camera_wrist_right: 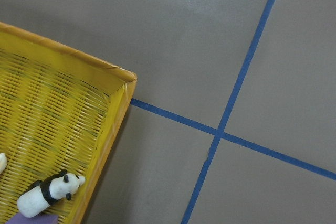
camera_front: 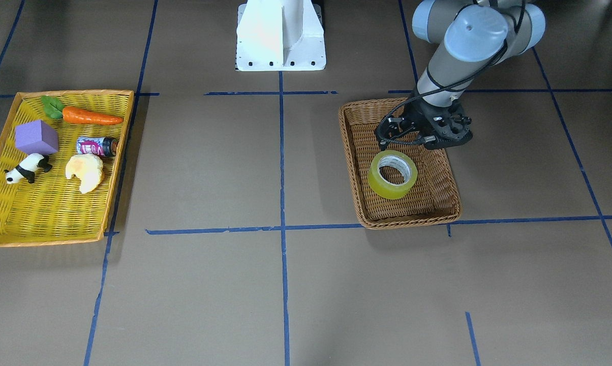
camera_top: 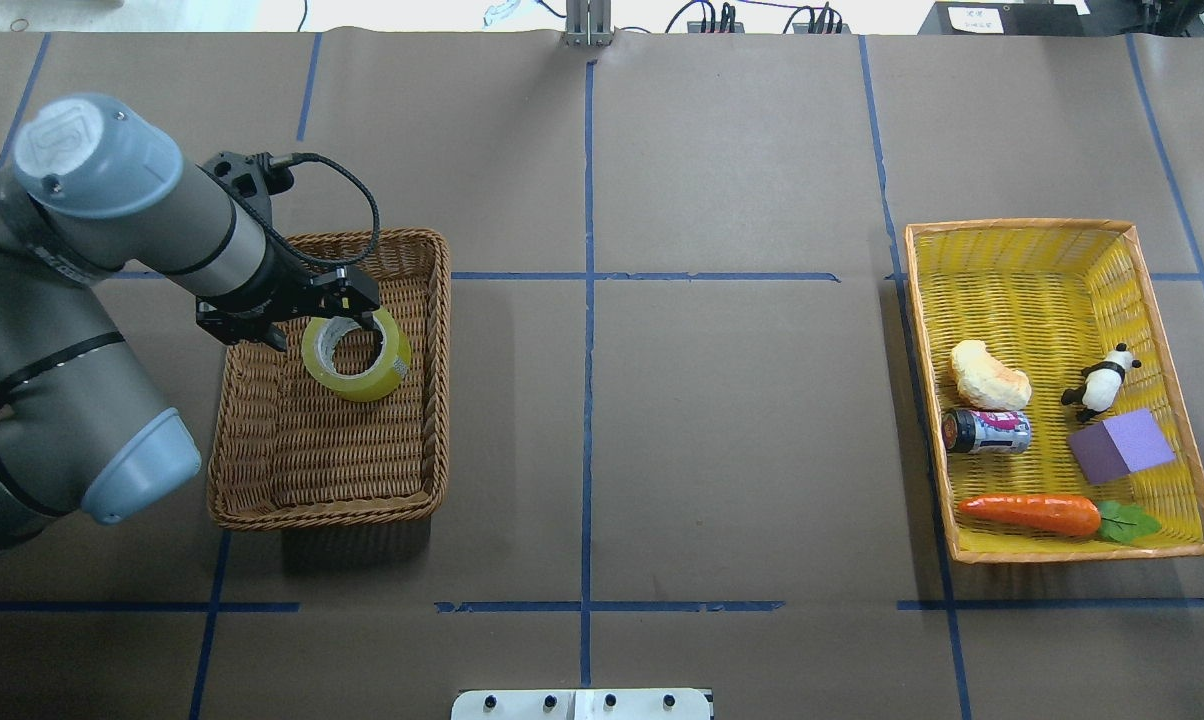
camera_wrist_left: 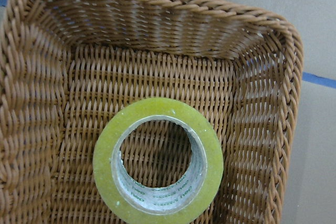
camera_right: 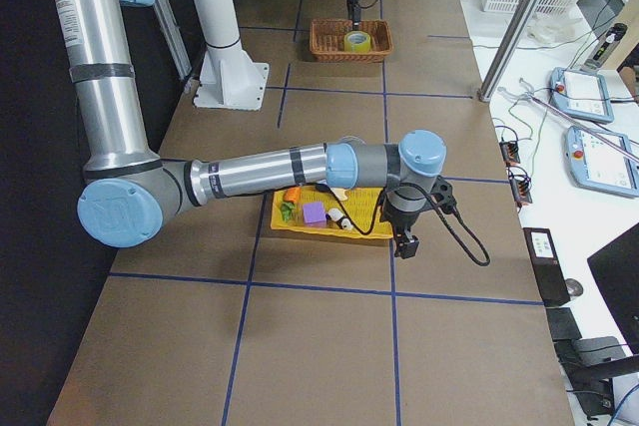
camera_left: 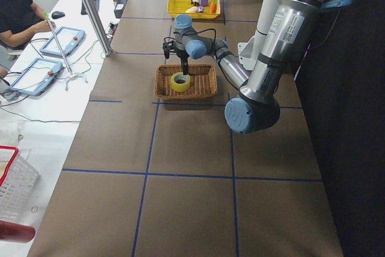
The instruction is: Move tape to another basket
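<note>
Tape (camera_top: 366, 384) within wicker basket (camera_top: 312, 450), under left pincer (camera_top: 357, 305), which is open and not gripping it; right pincer (camera_right: 407, 241) near yellow tray (camera_top: 1022, 270) corner, likewise open.

Both arms – the left arm (camera_top: 152, 230) and the right arm (camera_right: 250, 175) – are grey-silver tubes joined by rounded pale blue caps (camera_top: 92, 150) with black rings. A looping black cable (camera_top: 375, 218) runs to the black left gripper (camera_top: 362, 318). The white base (camera_front: 280, 35) carries a row of dark screws
</note>
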Robot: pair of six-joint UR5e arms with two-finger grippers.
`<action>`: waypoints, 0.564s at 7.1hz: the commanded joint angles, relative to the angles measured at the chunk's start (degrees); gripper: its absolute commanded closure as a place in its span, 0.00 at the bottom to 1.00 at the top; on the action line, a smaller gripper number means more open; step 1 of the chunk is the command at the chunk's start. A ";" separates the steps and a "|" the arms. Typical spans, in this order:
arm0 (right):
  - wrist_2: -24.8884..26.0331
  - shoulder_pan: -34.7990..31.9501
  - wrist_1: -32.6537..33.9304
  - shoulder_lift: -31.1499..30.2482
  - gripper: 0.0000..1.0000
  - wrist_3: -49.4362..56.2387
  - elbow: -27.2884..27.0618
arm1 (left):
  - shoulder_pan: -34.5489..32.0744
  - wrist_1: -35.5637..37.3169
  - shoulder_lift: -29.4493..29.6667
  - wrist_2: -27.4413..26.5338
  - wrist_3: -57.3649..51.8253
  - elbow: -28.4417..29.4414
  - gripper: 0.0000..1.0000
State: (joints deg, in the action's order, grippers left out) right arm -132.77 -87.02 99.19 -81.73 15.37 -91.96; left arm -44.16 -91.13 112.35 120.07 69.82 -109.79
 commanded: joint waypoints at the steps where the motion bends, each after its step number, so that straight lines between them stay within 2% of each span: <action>1: -0.99 -2.52 -0.05 -1.85 0.00 -0.07 0.56 | -4.07 13.64 -0.11 0.25 -14.37 -6.82 0.00; 3: -5.27 -4.55 -0.74 -6.67 0.00 -0.07 0.21 | -9.25 18.52 -1.42 0.95 -23.97 -7.46 0.00; 4: -6.35 -5.08 -5.45 -10.35 0.00 -1.64 -0.58 | -11.97 18.62 -3.70 1.83 -29.59 -7.46 0.00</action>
State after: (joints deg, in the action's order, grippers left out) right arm -137.16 -91.15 97.53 -88.13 14.92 -91.81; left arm -52.94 -73.78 110.78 121.08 46.97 -117.00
